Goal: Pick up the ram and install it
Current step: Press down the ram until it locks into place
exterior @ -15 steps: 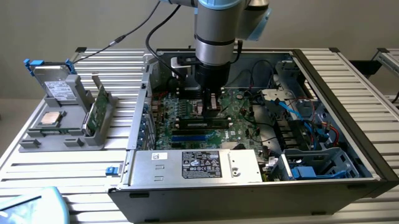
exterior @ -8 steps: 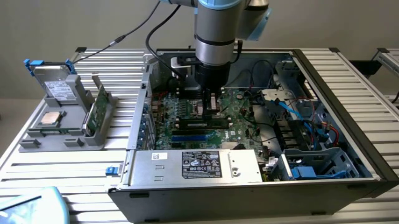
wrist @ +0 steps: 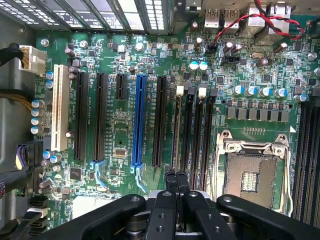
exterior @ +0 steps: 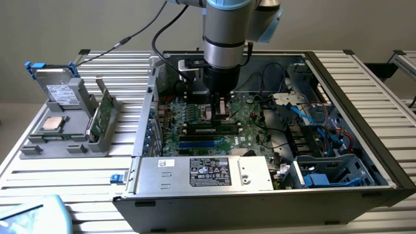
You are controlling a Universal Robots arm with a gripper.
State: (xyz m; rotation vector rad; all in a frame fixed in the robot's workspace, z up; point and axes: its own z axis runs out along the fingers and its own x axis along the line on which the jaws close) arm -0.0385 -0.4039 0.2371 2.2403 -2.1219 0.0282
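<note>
Inside the open computer case, the ram (exterior: 211, 129) lies lengthwise on the motherboard's (exterior: 250, 114) memory slots. My gripper (exterior: 219, 116) comes straight down on its middle. In the wrist view the ram (wrist: 177, 132) shows edge-on as a thin line along the outermost memory slot, beside the white latch (wrist: 180, 90). It runs out from under my gripper's (wrist: 176, 181) two black fingers, which are pressed together on top of it. I cannot tell whether the ram is fully seated in the slot.
A silver power supply (exterior: 204, 171) fills the case front. Blue and black cables (exterior: 305, 117) and a drive cage (exterior: 325, 173) are at the exterior view's right. A grey rack (exterior: 65, 141) outside the case holds a hard drive (exterior: 55, 90), a processor chip (exterior: 52, 124) and an upright green card (exterior: 101, 114). The empty processor socket (wrist: 255, 172) lies beside the memory slots.
</note>
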